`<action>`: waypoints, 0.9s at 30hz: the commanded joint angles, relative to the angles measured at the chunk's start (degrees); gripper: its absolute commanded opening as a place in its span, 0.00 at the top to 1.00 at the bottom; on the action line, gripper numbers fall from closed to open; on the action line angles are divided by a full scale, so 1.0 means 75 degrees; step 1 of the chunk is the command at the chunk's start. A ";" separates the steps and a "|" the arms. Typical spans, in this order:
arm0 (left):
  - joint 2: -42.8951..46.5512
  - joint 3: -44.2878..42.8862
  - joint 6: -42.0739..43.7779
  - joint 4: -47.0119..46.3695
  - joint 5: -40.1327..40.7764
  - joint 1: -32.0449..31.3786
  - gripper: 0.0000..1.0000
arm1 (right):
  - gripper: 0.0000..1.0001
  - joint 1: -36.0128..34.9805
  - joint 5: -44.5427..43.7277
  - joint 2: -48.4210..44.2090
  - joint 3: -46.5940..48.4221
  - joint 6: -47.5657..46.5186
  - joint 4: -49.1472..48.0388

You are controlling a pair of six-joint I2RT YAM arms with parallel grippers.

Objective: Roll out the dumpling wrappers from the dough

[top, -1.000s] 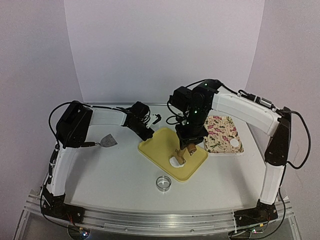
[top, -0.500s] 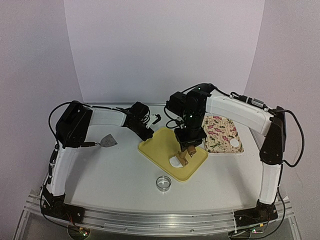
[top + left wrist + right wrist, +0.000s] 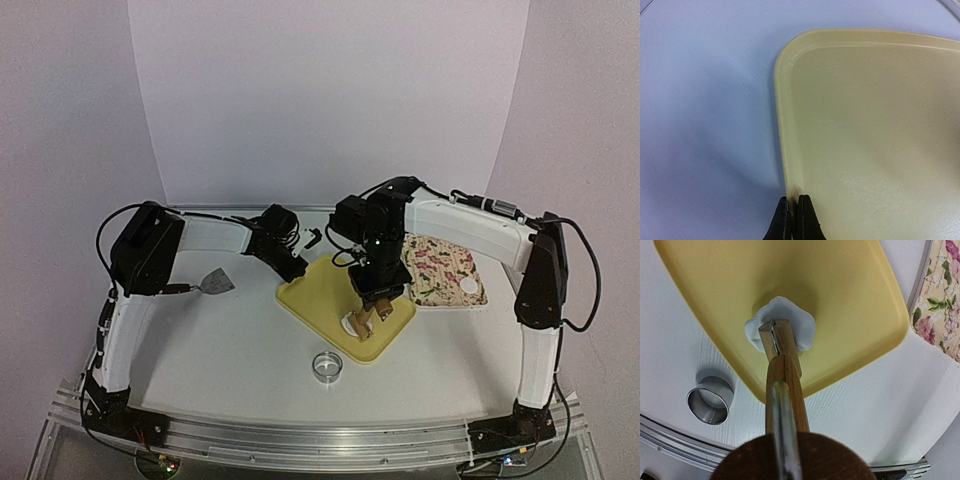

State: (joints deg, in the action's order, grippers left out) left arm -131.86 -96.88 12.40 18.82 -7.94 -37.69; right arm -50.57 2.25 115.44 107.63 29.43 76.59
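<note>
Dough (image 3: 790, 310): one white piece, partly flattened, near the front corner of the yellow tray (image 3: 850, 295). My right tool (image 3: 378, 290) grips the wooden roller (image 3: 785, 370), which presses on it. Rolling is in hand; next, I judge, even passes outward. My left tool (image 3: 791, 220) is closed at the tray rim. One wrapper (image 3: 470, 287) lies on the floral board (image 3: 435, 262). The dough under the roller is hidden and its thickness is unclear.

Yellow tray (image 3: 318, 287), ring cutter (image 3: 326, 366), floral mat (image 3: 441, 266)
</note>
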 commanded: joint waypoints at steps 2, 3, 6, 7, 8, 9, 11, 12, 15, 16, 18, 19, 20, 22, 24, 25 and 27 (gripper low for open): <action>0.0054 0.0391 0.0071 0.0631 0.0087 0.0011 1.00 | 1.00 -0.0010 -0.0549 -0.0135 -0.0268 0.0120 0.2446; 0.0063 0.0414 0.0076 0.0623 0.0089 0.0010 1.00 | 1.00 -0.0008 -0.0563 -0.0141 -0.0281 0.0134 0.2447; 0.0085 0.0490 0.0081 0.0579 0.0099 0.0010 1.00 | 1.00 0.0012 -0.0601 -0.0140 -0.0343 0.0167 0.2453; 0.0086 0.0512 0.0088 0.0567 0.0114 0.0010 1.00 | 1.00 0.0019 -0.0620 -0.0145 -0.0380 0.0176 0.2456; 0.0097 0.0532 0.0092 0.0560 0.0128 0.0010 1.00 | 1.00 0.0041 -0.0629 -0.0148 -0.0429 0.0178 0.2456; 0.0103 0.0548 0.0093 0.0552 0.0143 0.0009 1.00 | 1.00 0.0062 -0.0639 -0.0154 -0.0497 0.0179 0.2456; 0.0114 0.0592 0.0079 0.0532 0.0139 0.0014 1.00 | 1.00 0.0098 -0.0604 -0.0178 -0.0616 0.0148 0.2405; 0.0128 0.0614 0.0061 0.0520 0.0126 0.0012 1.00 | 1.00 0.0114 -0.0547 -0.0180 -0.0694 0.0132 0.2312; 0.0195 0.0692 -0.0080 0.0476 0.0026 0.0010 1.00 | 1.00 0.0158 -0.0156 -0.0130 -0.0897 0.0113 0.1897; 0.0229 0.0731 -0.0163 0.0447 -0.0027 0.0010 1.00 | 1.00 0.0167 0.0016 -0.0096 -0.0945 0.0119 0.1724; 0.0352 0.0880 -0.0386 0.0318 -0.0132 0.0004 1.00 | 1.00 0.0180 0.0422 -0.0024 -0.0966 0.0152 0.1280; 0.0421 0.0963 -0.0495 0.0259 -0.0185 -0.0001 1.00 | 1.00 0.0184 0.0559 0.0012 -0.0897 0.0172 0.1094; 0.0467 0.1000 -0.0595 0.0221 -0.0229 -0.0004 1.00 | 1.00 0.0188 0.0690 0.0050 -0.0776 0.0156 0.0962; 0.0563 0.0997 -0.0827 0.0212 -0.0261 -0.0002 1.00 | 1.00 0.0184 0.0893 0.0111 -0.0438 0.0037 0.0695; 0.0619 0.0906 -0.1061 0.0274 -0.0252 -0.0002 0.99 | 1.00 0.0177 0.1119 0.0129 -0.0007 -0.0156 0.0530; 0.0647 0.0822 -0.1227 0.0324 -0.0226 -0.0002 0.96 | 1.00 0.0184 0.1262 0.0102 0.0237 -0.0244 0.0448; 0.0719 0.0648 -0.1466 0.0453 -0.0200 -0.0002 0.87 | 1.00 0.0173 0.1377 0.0002 0.0632 -0.0271 0.0425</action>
State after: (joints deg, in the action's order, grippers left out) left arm -128.92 -91.37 5.98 15.60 -8.88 -37.65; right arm -49.35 9.29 115.84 106.05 29.03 74.42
